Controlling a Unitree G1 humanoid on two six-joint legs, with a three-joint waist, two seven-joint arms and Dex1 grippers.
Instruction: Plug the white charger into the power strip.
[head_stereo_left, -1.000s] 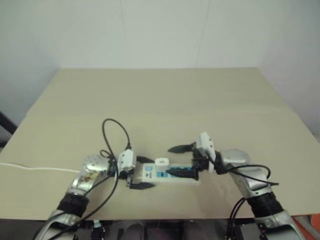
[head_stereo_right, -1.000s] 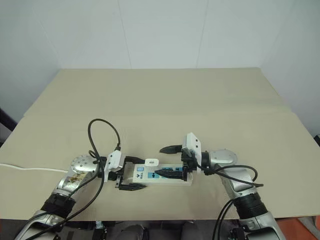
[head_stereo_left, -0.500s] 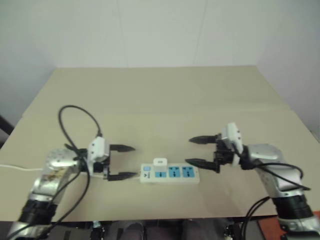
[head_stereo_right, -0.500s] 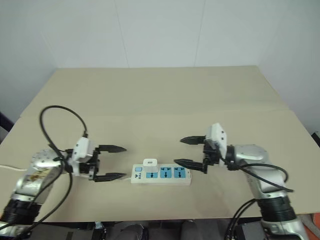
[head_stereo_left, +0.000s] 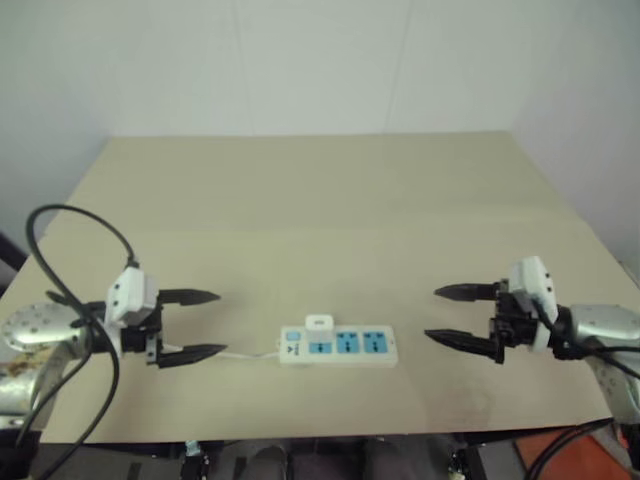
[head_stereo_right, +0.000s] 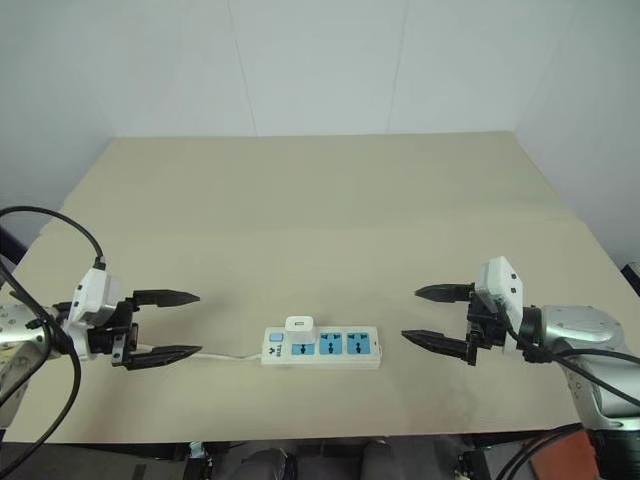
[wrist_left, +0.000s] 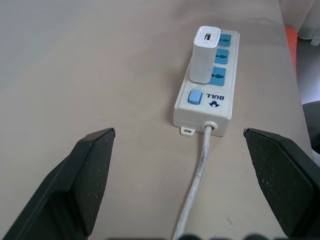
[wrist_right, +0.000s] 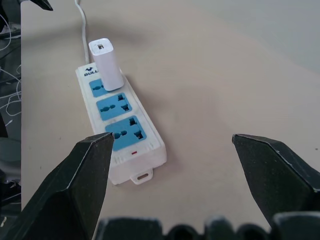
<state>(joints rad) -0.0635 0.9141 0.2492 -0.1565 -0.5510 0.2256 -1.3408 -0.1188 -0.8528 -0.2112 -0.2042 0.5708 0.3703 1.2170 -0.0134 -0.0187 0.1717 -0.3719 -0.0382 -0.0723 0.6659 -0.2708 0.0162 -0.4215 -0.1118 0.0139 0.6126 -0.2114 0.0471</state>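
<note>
The power strip (head_stereo_left: 340, 345) lies near the table's front edge, a white bar with blue sockets (wrist_right: 116, 106) and a blue switch (wrist_left: 194, 96) at its left end. The white charger (head_stereo_left: 320, 323) stands upright in the socket nearest the switch (wrist_left: 205, 61). The strip's thin white cord (wrist_left: 196, 185) runs left toward my left gripper (head_stereo_left: 200, 325), which hangs open and empty well left of the strip. My right gripper (head_stereo_left: 452, 316) is open and empty well to the right of the strip, pointing at it.
The beige table (head_stereo_left: 320, 200) stretches back to a white wall. Black cables loop from my left wrist (head_stereo_left: 70, 235). The table's front edge (head_stereo_left: 330, 435) runs just below the strip.
Both grippers have drawn away from the power strip, the left one outward to the left, the right one outward to the right. The charger stays standing in the strip.
</note>
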